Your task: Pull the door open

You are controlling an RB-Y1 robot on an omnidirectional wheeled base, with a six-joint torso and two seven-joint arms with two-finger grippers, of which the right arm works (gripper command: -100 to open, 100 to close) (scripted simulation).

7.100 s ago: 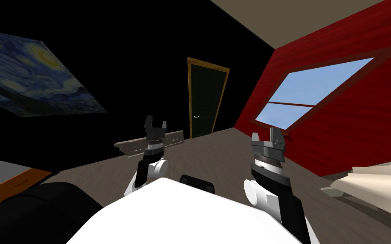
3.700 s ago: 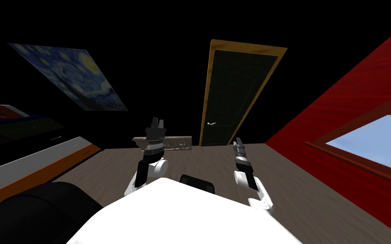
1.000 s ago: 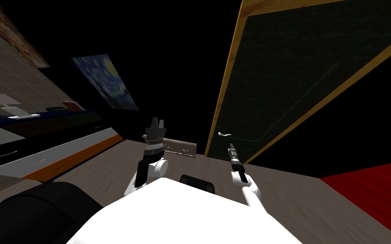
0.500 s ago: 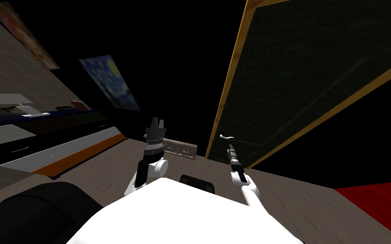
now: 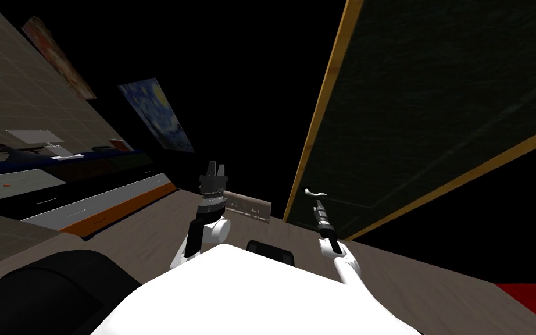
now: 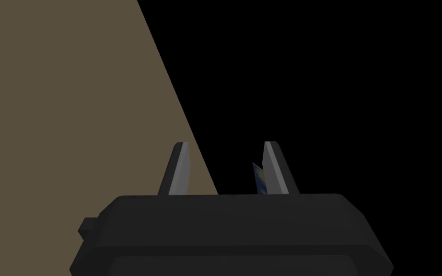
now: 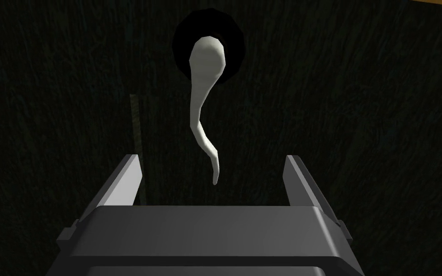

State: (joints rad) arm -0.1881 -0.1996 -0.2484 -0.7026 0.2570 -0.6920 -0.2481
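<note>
At the dark, near-black door panel (image 5: pixel 435 116) (image 7: pixel 359 124) in its yellow-tan wooden frame (image 5: pixel 319 122), the door stood shut, filling the upper right of the head view. Its curved white lever handle (image 7: pixel 201 110) (image 5: pixel 314 191) sat low on the panel near the frame's edge, rooted in a round black rose. The right gripper (image 7: pixel 214 160) (image 5: pixel 318 205) pointed straight at the panel. Its fingers were spread wide, and the lever's free tip lay between them, clear of both blades. Contact between tip and gripper body: could not tell. The left gripper (image 5: pixel 214 168) (image 6: pixel 226 146) was raised over the grey-brown plank floor (image 5: pixel 145 232), left of the door. Its fingers were parted, gripping nothing.
</note>
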